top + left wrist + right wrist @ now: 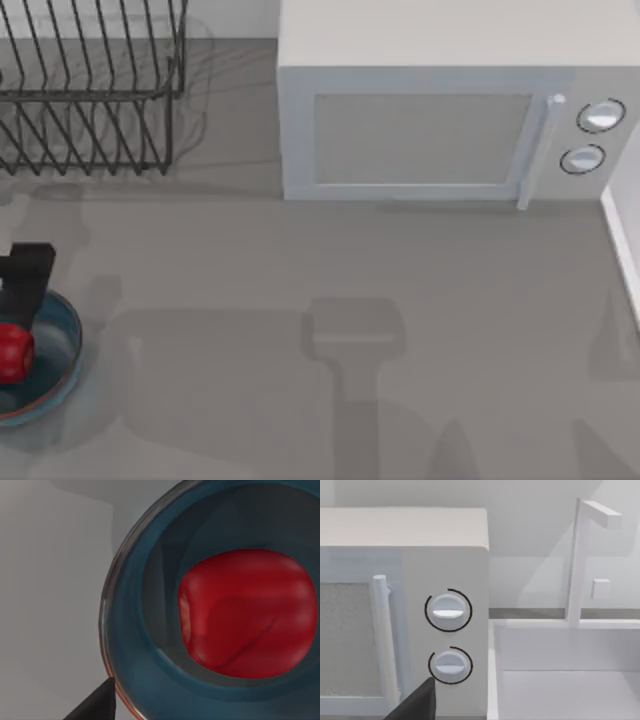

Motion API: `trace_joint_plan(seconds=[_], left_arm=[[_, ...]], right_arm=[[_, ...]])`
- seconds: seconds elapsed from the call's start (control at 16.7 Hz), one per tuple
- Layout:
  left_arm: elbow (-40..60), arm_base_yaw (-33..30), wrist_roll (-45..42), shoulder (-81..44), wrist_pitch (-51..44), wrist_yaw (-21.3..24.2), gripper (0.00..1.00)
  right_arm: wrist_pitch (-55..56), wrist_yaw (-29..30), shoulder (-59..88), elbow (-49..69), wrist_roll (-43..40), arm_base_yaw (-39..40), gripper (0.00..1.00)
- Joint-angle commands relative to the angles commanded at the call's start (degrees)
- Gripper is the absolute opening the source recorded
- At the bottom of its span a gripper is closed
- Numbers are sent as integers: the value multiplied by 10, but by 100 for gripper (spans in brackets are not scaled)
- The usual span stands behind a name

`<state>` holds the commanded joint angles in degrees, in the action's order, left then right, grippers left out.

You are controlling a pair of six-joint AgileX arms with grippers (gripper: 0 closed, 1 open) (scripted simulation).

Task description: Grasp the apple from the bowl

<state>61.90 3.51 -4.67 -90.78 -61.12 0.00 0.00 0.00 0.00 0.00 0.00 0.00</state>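
The left gripper [25,275] hangs just over the bowl [68,345]; I cannot tell its spread. Inside the bowl sits the apple [247,612], glossy, firm, likely slippery: best pinched across its widest middle.

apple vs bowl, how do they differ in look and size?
Colour: the apple is glossy red; the bowl is translucent teal-blue with a thin reddish rim edge.
Size: the apple is smaller; the bowl spans about twice its width.
Shape: the apple is a solid, rounded lump; the bowl is a shallow open dish.
Role: the apple sits inside; the bowl holds it.
Shared: both are round from above, at the table's left edge under the left gripper.
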Motion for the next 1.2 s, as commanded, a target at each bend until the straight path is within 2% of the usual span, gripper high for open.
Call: trace_joint_plan(seconds=[0.3,0.72,1.08,1.2], left_arm=[[-27,-2,0,-19,43,0,100],[-127,1,-3,-104,238,0,100],[-142,2,-4,-118,260,0,100],[-142,2,-4,-118,260,0,85]], right_arm=[[0,0,0,0,0,0,100],[0,0,0,0,0,0,100],[0,0,0,0,0,0,100],[0,0,0,0,0,0,100]])
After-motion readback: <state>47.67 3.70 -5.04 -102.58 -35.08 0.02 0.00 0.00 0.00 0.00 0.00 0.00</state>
